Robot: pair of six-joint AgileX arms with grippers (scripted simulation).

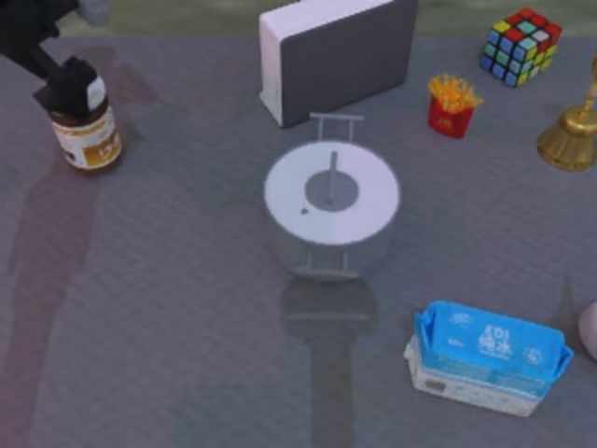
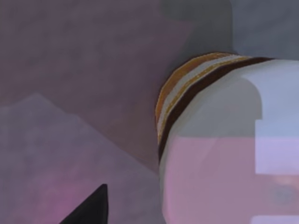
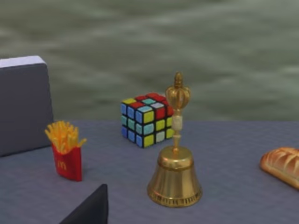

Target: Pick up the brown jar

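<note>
My left end effector (image 1: 75, 79) sits at the brown jar (image 1: 89, 140); grip state unclear, so I'd lift straight, slowly.

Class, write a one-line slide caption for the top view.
Left gripper over the brown jar at the table's far left; bell, cube, fries at right.

My left arm reaches in from the far left corner of the top view, dark and angled down toward the brown jar (image 1: 86, 131). Its tool (image 1: 76, 82) sits on the jar's upper part, covering the lid end, with the jar upright beneath it. In the left wrist view the jar fills the lower right of the frame close to the camera, and one dark fingertip (image 2: 91, 209) shows beside it. My right arm is out of the top view; one dark fingertip (image 3: 91, 210) shows in its wrist view.
</note>
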